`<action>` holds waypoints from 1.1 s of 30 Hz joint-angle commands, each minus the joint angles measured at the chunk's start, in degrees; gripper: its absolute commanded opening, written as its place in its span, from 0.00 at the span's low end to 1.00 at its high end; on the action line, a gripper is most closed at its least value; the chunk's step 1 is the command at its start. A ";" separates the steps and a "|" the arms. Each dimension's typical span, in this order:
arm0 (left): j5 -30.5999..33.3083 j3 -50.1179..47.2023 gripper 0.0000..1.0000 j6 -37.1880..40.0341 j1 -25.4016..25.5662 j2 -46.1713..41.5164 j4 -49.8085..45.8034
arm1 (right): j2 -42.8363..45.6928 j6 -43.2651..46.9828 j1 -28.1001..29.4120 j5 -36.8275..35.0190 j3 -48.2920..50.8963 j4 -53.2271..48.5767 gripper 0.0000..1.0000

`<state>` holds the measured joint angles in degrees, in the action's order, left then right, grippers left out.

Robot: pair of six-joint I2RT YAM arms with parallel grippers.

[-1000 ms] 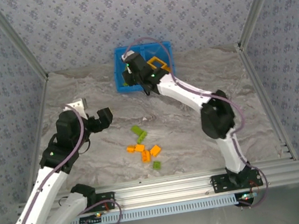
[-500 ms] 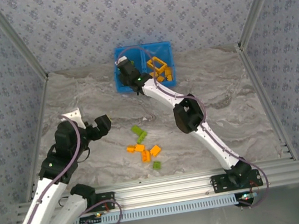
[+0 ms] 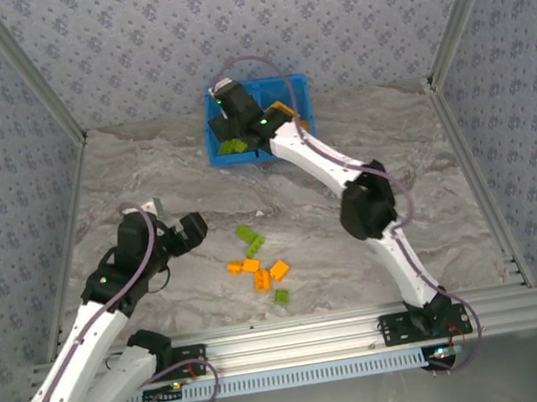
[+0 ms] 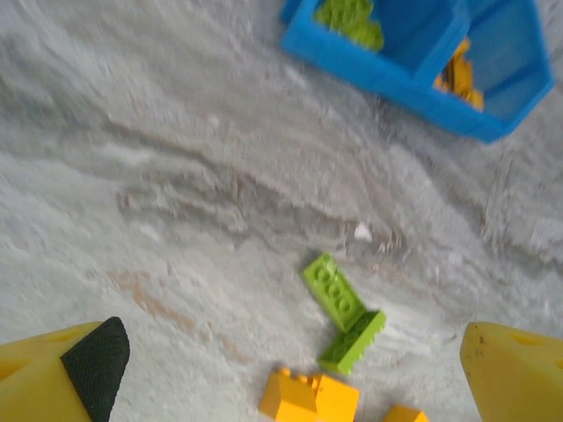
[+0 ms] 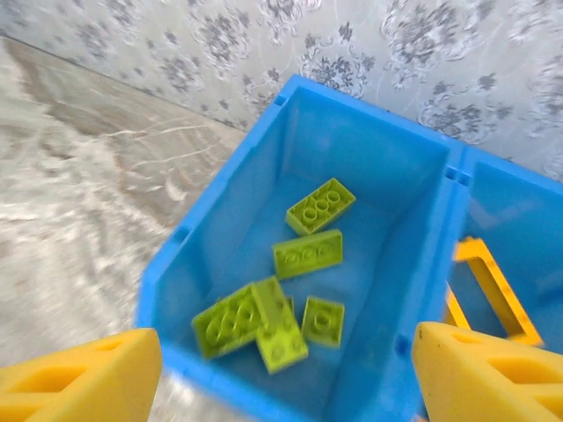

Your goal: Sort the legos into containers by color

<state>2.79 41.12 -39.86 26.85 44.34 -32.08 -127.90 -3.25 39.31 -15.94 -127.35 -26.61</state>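
Right gripper [image 5: 281, 374] had just spread its jaws above the blue bin's [image 5: 220, 207] left compartment [image 5: 369, 211], where lime legos [image 5: 308, 255] lay loose, so one more green looked delivered. Orange and green bricks [image 3: 258, 268] waited on the table [image 3: 142, 169] beside the wide-open left gripper [image 3: 184, 232].

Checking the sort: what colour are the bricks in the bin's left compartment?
Lime green bricks, clearest in the right wrist view.

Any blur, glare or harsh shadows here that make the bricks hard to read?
Left wrist: soft and smeared throughout, though the loose green brick keeps its studs. Right wrist: sharper, studs plain on the binned green bricks, no glare off the blue bin. Top external: even light, scattered bricks tiny.
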 commanded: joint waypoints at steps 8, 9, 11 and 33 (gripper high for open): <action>-4.59 -1.17 0.96 -15.68 12.18 16.09 -3.71 | 35.72 -8.04 -0.55 10.31 42.24 9.08 0.87; -4.86 -1.31 0.95 -15.74 13.29 18.01 -2.83 | 37.29 -8.84 -0.48 10.36 44.47 8.79 0.88; -4.91 -1.34 0.93 -14.66 15.13 21.68 -1.76 | 39.67 -10.33 -0.50 10.23 48.89 8.45 0.88; 2.14 -2.54 0.49 -4.87 17.31 36.06 8.45 | 38.90 -12.39 -0.29 12.80 54.29 7.99 0.89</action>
<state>3.07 38.92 -45.67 43.94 79.81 -25.02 -88.20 -14.24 38.87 -3.92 -72.20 -18.96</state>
